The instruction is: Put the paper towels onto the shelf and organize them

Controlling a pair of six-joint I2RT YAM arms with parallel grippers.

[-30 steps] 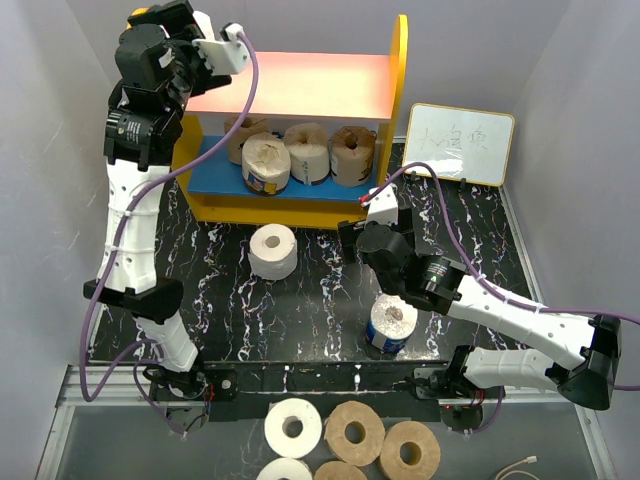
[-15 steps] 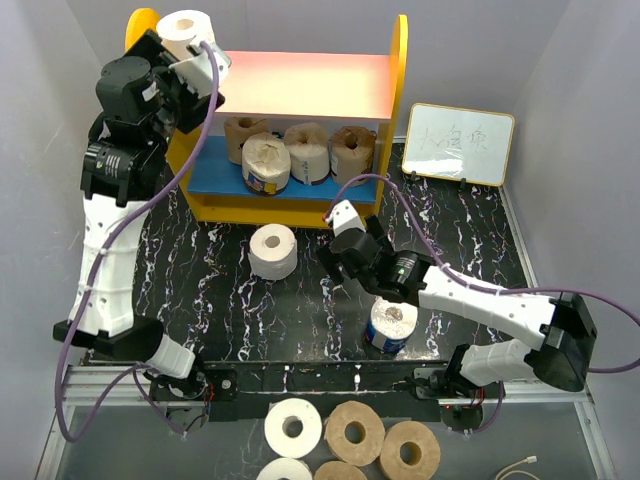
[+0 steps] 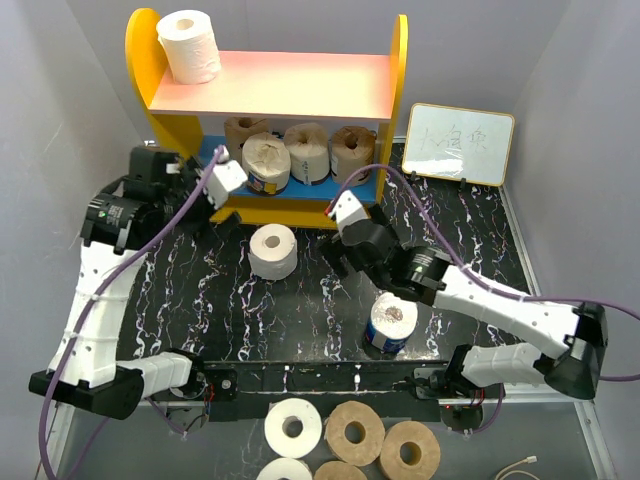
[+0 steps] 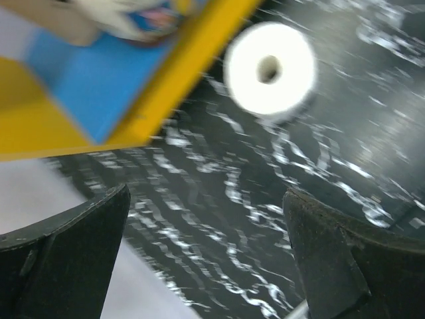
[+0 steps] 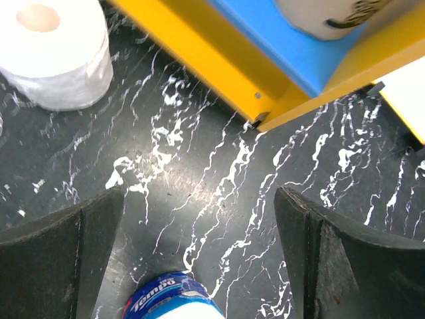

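The shelf [image 3: 385,85] stands at the back, with yellow sides, a pink top board and a blue lower board. One white roll [image 3: 189,45] stands on the top board at the left. Several rolls [image 3: 307,152] sit on the lower board. A white roll [image 3: 273,250] lies on the table; it also shows in the left wrist view [image 4: 270,70] and the right wrist view [image 5: 53,53]. A blue-wrapped roll [image 3: 391,322] stands near the front, just below my right gripper [image 5: 199,193]. My left gripper [image 4: 206,193] hangs open and empty before the shelf's left front. My right gripper [image 3: 336,253] is open and empty.
A small whiteboard [image 3: 460,143] leans at the back right. White [image 3: 293,428] and tan rolls [image 3: 354,432] lie in a tray below the table's near edge. Grey walls close in on both sides. The shelf's yellow front edge [image 5: 199,60] lies just beyond my right gripper.
My left gripper let go of the white roll on the top board, then swung down in front of the shelf's left side. My right gripper shifted slightly near the blue-wrapped roll.
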